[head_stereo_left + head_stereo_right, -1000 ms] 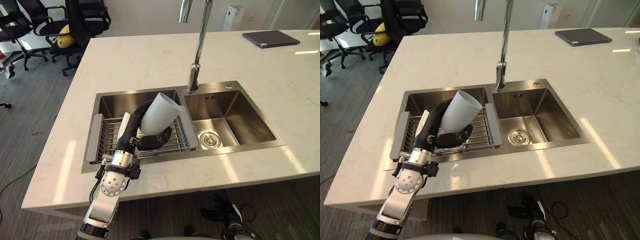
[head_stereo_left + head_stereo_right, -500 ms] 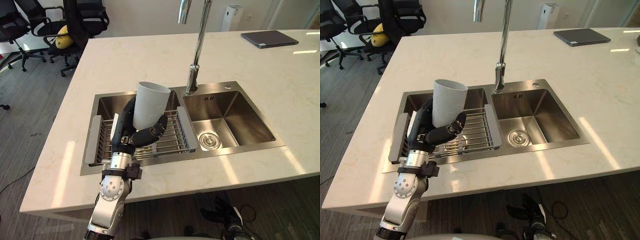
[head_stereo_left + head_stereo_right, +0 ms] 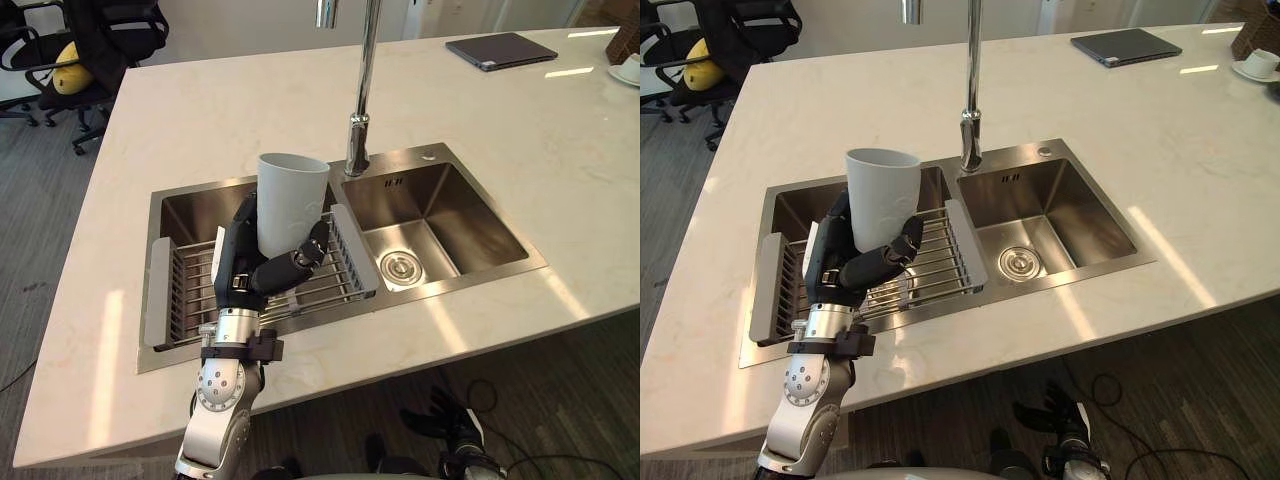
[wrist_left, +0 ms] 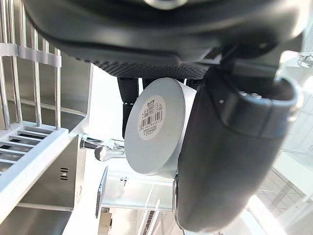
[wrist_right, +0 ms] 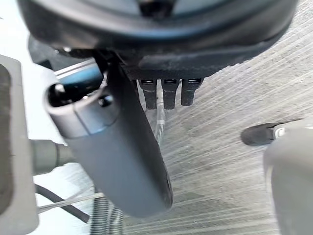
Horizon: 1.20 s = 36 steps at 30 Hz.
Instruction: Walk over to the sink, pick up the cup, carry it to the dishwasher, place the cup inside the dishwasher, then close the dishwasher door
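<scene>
Office kitchenette, sink point(image 3: 450, 215), office chairs point(image 3: 100, 30)

Dark laptop point(image 3: 497, 50) on countertop point(image 3: 200, 130)

Pale counter point(image 3: 200, 110) with inset sink point(image 3: 452, 200), closed laptop point(image 3: 495, 50)

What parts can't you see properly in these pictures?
- Inside bottom of the tall white cup: eye views, hidden by its own wall.
- Steel sink's left basin floor: covered by wire rack and dark left hand.
- Tall chrome tap's top: cut by the eye views' upper edge.
</scene>
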Tool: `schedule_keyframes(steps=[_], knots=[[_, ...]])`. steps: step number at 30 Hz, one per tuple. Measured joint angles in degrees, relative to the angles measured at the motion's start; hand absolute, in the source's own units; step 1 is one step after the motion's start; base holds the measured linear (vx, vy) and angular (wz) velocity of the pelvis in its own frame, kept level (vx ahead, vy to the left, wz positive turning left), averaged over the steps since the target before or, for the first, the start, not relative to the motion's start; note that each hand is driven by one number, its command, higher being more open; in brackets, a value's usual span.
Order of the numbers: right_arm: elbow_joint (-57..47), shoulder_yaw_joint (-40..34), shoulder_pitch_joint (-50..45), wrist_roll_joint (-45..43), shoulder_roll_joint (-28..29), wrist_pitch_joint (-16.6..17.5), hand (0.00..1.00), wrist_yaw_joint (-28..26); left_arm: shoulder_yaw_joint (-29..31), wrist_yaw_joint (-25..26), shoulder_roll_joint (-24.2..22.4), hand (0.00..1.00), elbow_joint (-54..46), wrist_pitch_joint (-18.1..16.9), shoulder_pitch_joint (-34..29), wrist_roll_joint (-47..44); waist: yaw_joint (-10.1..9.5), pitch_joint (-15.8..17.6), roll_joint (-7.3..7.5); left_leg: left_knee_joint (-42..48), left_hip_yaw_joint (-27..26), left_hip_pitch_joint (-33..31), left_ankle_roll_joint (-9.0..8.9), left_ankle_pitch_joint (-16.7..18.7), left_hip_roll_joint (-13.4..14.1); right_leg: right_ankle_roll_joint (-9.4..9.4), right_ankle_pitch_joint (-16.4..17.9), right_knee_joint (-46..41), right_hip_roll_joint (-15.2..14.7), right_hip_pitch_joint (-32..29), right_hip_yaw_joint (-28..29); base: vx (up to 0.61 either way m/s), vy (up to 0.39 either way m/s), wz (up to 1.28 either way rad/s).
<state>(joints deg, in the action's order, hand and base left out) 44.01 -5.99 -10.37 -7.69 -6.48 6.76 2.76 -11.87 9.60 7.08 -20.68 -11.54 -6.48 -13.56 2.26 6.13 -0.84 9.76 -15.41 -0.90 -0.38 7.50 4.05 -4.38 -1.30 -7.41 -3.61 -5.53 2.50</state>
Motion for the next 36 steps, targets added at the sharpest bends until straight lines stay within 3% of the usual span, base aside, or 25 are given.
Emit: schedule_keyframes(steps=[1, 2, 3, 4, 5, 6, 7, 8, 9, 10, 11, 12, 15, 16, 19, 21, 23, 25, 27, 30, 36], knots=[[-0.02, 0.0, 0.51, 0.0, -0.09, 0.02, 0.9, 0.2, 0.07, 0.15, 0.0, 0.3, 0.02, -0.03, 0.66, -0.02, -0.12, 0.18, 0.14, 1.23, 0.6, -0.11, 0.37, 0.27, -0.1, -0.08, -0.06, -2.19, -0.16, -0.66, -0.4, -0.11, 0.044, -0.02], [-0.14, -0.03, 1.01, 0.0, -0.24, 0.04, 0.9, 0.24, 0.1, 0.23, 0.05, 0.3, 0.03, -0.05, 1.33, -0.02, -0.28, 0.15, 0.01, 1.21, 0.93, -0.17, 1.01, 0.69, -0.2, -1.57, -0.59, -1.79, -0.19, -0.4, -0.36, -0.16, 0.032, 0.0], [-0.2, -0.12, 1.6, -0.01, -0.15, 0.07, 0.9, 0.25, 0.32, 0.14, -0.05, 0.3, -0.02, -0.33, 2.27, 0.0, -0.9, 0.41, 0.01, 1.03, 0.59, -0.39, 1.62, 0.71, 0.15, -3.04, 2.5, -4.6, -0.47, -0.55, -0.39, -0.18, 0.017, 0.11], [-0.17, 0.14, 1.94, 0.0, -0.09, 0.01, 0.9, 0.23, 0.62, 0.08, 0.17, 0.3, 0.16, -0.65, 2.87, 0.0, -1.38, 1.06, 0.58, 1.99, 0.86, -0.31, 1.99, 0.65, -0.39, -2.48, 8.73, -16.17, -1.39, -1.8, -1.15, -0.14, -0.006, 0.15], [-0.11, 0.19, 1.96, 0.0, -0.13, 0.02, 0.9, 0.11, 0.79, 0.12, 0.08, 0.3, 0.15, -0.87, 2.38, -0.01, -2.12, 1.06, 0.55, 2.61, 1.05, -0.35, 2.18, 0.55, -0.59, -3.98, 12.11, -22.69, -1.5, -0.73, -1.92, -0.12, -0.019, 0.14], [-0.11, 0.23, 2.03, 0.0, -0.13, 0.03, 0.9, 0.08, 0.94, 0.12, 0.08, 0.3, 0.15, -1.07, 2.16, -0.01, -2.83, 0.96, 0.55, 3.02, 1.07, -0.72, 2.26, 0.49, -0.65, -4.7, 13.22, -24.11, -1.48, 0.22, -2.06, -0.13, -0.061, 0.06], [-0.09, 0.52, 2.57, -0.02, -0.21, 0.05, 0.9, 0.02, 1.5, 0.18, 0.02, 0.3, -0.1, -1.55, 1.72, -0.02, -3.93, 0.32, 0.89, 4.12, 1.22, -2.94, 2.27, 0.17, -0.94, -4.53, 15.26, -22.81, -1.29, 2.08, -2.25, -0.17, -0.108, 0.06], [-0.01, 1.72, 3.74, -0.02, -0.83, 0.1, 0.9, 0.15, 1.58, 0.41, -0.04, 0.3, -0.32, -2.22, 1.69, -0.03, -5.02, -0.32, 1.25, 5.12, 1.39, -6.45, 2.22, -0.74, -1.36, -2.55, 16.68, -16.73, -1.06, 2.76, -1.99, -0.15, -0.114, 0.1], [0.02, 2.08, 4.58, -0.04, -1.19, 0.13, 0.9, 0.12, 1.54, 0.41, -0.2, 0.3, -0.56, -2.31, 1.74, -0.03, -5.45, -0.33, 1.25, 5.6, 1.57, -8.46, 2.11, -1.41, -1.44, -1.79, 16.77, -13.13, -0.98, 2.8, -1.63, -0.16, -0.119, 0.23], [0.54, 2.04, 6.56, -0.07, -1.83, 0.12, 0.9, 0.16, 1.26, 0.35, -0.94, 0.3, -0.5, -2.14, 1.76, -0.03, -5.68, 0.42, -0.19, 5.88, 2.99, -11.57, 1.74, -3.25, -0.74, 1.21, 14.61, -7.34, 0.37, 2.92, -1.76, -0.17, -0.119, 0.43], [0.84, 2.03, 7.66, -0.18, -2.32, 0.11, 0.9, 0.46, 0.32, 0.25, -1.83, 0.3, 0.1, -1.55, 1.74, -0.06, -5.55, 1.94, -1.77, 5.77, 4.93, -12.46, 1.19, -4.6, 0.43, 1.98, 11.79, -3.48, 2.08, 4.81, -3.25, -0.19, -0.13, 0.5], [1.0, 2.14, 7.71, -0.19, -2.27, 0.11, 0.9, 0.58, -0.35, 0.21, -1.92, 0.3, 0.44, -1.29, 1.67, -0.06, -5.58, 2.58, -1.99, 5.98, 5.73, -12.34, 0.76, -5.11, 0.97, 2.31, 11.02, -2.4, 2.78, 5.94, -3.94, -0.22, -0.161, 0.58], [1.06, 2.28, 6.82, -0.9, -2.25, 0.32, 0.9, 1.31, -2.99, -0.09, -1.33, 0.3, 0.93, -1.15, 1.65, -0.33, -5.37, 2.85, -1.87, 5.35, 10.43, -12.57, -1.9, -8.28, 1.88, 4.19, 9.74, -1.93, 4.74, 7.56, -7.9, -0.22, -0.163, 0.61], [1.06, 1.59, 6.68, -1.85, -2.28, 0.39, 0.9, 1.93, -3.81, -0.22, -1.35, 0.3, 0.84, -1.23, 1.99, -0.7, -4.91, 3.27, -1.14, 4.94, 11.31, -13.0, -2.57, -8.64, 1.83, 5.36, 9.16, -1.85, 4.39, 6.88, -9.86, -0.25, -0.149, 0.7], [1.08, 1.41, 5.69, -2.4, -2.68, 0.38, 0.9, 2.72, -6.1, -0.92, -1.15, 0.3, 0.62, -1.28, 3.04, -1.25, -4.14, 3.39, -0.92, 11.81, 11.24, -13.55, -1.36, -5.29, 1.97, 6.31, 8.21, -2.14, 3.29, 5.4, -13.65, -0.26, -0.081, 0.78], [1.08, 1.41, 4.46, -2.42, -2.59, 0.38, 0.9, 2.71, -7.99, -1.35, -1.15, 0.3, 0.62, -1.3, 4.15, -1.57, -3.25, 3.42, -0.87, 14.15, 10.1, -12.0, -0.86, -2.55, 3.29, 6.19, 7.51, -1.39, 2.43, 5.24, -16.76, -0.19, 0.038, 0.89], [0.78, 1.27, 3.14, -3.0, -1.93, 0.38, 0.9, 2.68, -9.72, -1.33, -1.69, 0.3, 0.77, -1.31, 4.69, -2.27, -2.59, 3.0, -1.11, 9.86, 8.06, -6.88, -1.83, 0.13, 4.05, 5.58, 6.67, -0.05, 1.13, 4.81, -19.0, -0.14, 0.117, 0.66], [0.39, 1.19, 2.5, -3.49, -1.2, 0.31, 0.9, 2.65, -10.14, -1.39, -1.86, 0.3, 1.29, -1.34, 5.27, -2.24, -2.18, 2.09, -2.1, 0.23, 7.73, -2.78, -3.17, -0.67, 3.2, 4.05, 6.15, 0.21, 0.11, 3.93, -20.24, -0.07, 0.18, 0.34], [-0.13, 1.26, 1.78, -3.53, 0.58, 0.33, 0.9, 2.36, -9.94, -1.03, -0.92, 0.3, 2.25, -1.42, 5.56, -2.27, -2.34, 1.69, -0.66, -1.16, 7.67, -2.52, -1.7, -2.3, 1.26, 2.04, 4.31, 0.7, -1.64, 3.74, -20.3, -0.03, 0.218, 0.2], [-0.13, 1.21, 1.61, -3.52, 1.62, 0.32, 0.9, 2.23, -9.02, -0.7, -0.7, 0.3, 4.72, -1.44, 5.57, -2.3, -2.3, 0.97, 0.37, -0.65, 7.28, -2.37, -1.04, -1.99, -0.62, 0.73, 3.32, 1.47, -3.1, 4.48, -20.18, 0.02, 0.176, 0.04], [-0.82, 0.85, 1.77, -3.43, 2.02, 0.3, 0.9, 2.17, -9.0, -0.85, -0.64, 0.3, 4.91, -1.4, 5.56, -2.28, -2.07, 0.48, 0.92, -0.68, 7.76, -2.59, -0.18, -1.65, -2.99, 0.15, 2.83, 1.17, -5.24, 4.54, -19.58, -0.01, 0.101, 0.05]])
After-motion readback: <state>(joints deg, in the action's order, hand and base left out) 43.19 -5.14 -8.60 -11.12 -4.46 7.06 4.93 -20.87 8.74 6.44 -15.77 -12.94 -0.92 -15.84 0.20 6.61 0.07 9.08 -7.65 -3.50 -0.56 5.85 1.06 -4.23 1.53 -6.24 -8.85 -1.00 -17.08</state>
